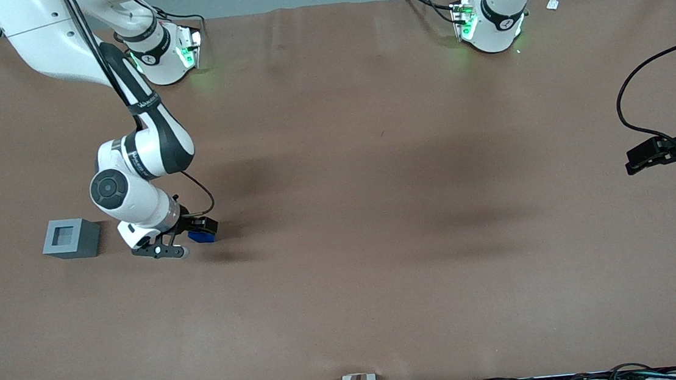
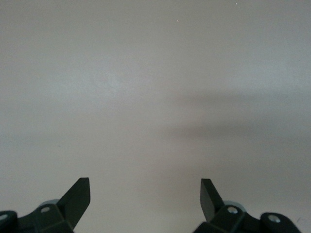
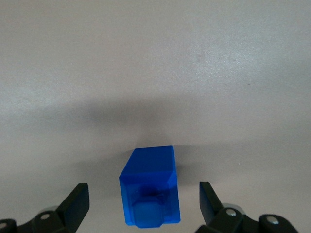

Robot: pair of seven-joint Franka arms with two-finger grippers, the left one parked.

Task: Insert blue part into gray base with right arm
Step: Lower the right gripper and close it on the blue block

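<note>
Gripper (image 3: pixel 144 196) of the right arm (image 1: pixel 145 155) is hanging low over the table (image 1: pixel 374 181), fingers (image 3: pixel 77 200) spread wide and gripping nothing. Between them the blue part (image 3: pixel 149 189) is sitting on the surface, stud upward, with a clear gap to each finger, so the wrist is already centred on it. Judged from this, lowering and then closing is all the grasp calls for. Gray base (image 1: pixel 70 238) is standing well apart from the gripper, farther toward the working arm's end of the table, recess facing up and unoccupied.
</note>
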